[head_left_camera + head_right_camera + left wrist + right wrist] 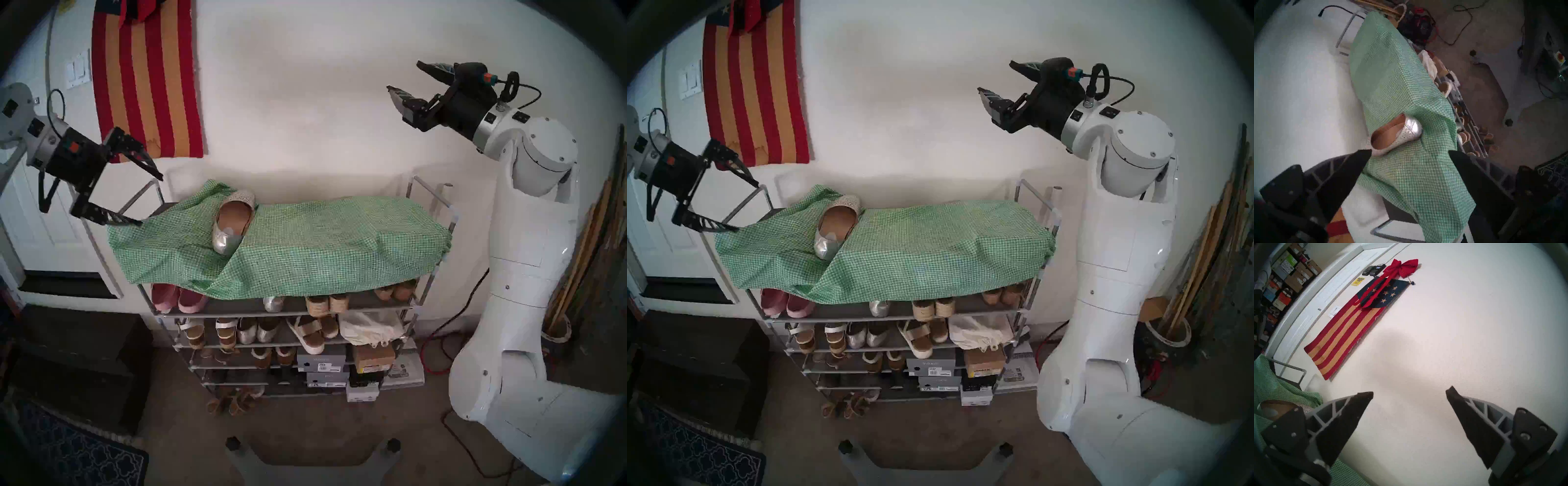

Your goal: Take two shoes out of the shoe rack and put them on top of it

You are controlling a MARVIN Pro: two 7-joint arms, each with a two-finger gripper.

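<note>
Your left gripper (152, 199) hangs empty, jaws spread, angled downward; your right gripper (404, 76) gapes empty, tilted slightly upward.

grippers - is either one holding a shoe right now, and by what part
Neither holds anything. The left gripper hangs open beside the shoe rack's top, clear of the perforated silver flat lying on the green checked cloth. The right gripper is open and empty, raised toward the wall.

A grey shoebox (930, 366) on the shoe rack's (1020, 310) lower tier is showing the brand "VIONIC" on its end; its white sticker and the neighbouring labels are staying illegible.
</note>
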